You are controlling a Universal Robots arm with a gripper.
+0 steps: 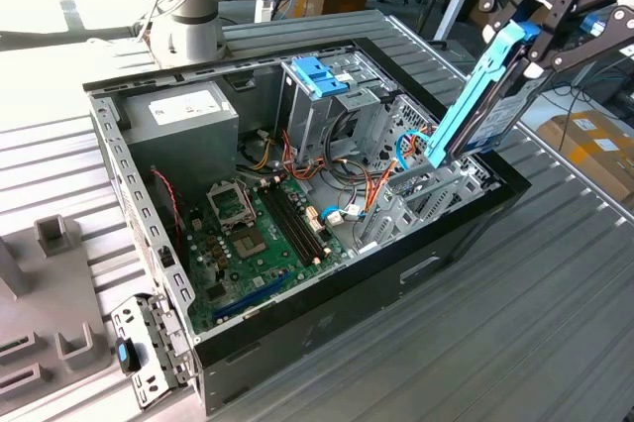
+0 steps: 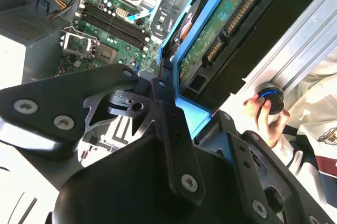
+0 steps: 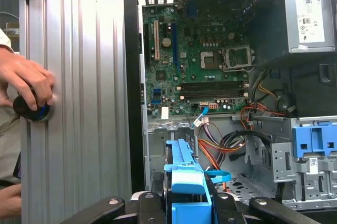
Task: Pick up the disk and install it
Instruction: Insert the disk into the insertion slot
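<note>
The disk point(image 1: 483, 100), a dark grey drive in light-blue rails, hangs steeply tilted over the open computer case point(image 1: 297, 343), toward the exterior view's right. My gripper point(image 1: 527, 46) is shut on its upper end. The lower end reaches down to the grey metal drive bay point(image 1: 426, 194) at the case's edge; whether it touches the bay I cannot tell. In the second wrist view the disk point(image 2: 221, 29) shows its green circuit board between my gripper's point(image 2: 181, 100) black fingers. In the first wrist view the disk's blue rail point(image 3: 184, 176) sits edge-on in my gripper point(image 3: 184, 205).
Inside the case lie the motherboard point(image 1: 253, 234), a grey power supply point(image 1: 183, 115), loose cables and a blue-handled grey cage point(image 1: 322, 75). A person's hand point(image 3: 26, 82) rests on a round black knob point(image 3: 32, 109) on the ribbed table beside the case. Grey fixtures point(image 1: 50, 244) stand on the exterior view's left.
</note>
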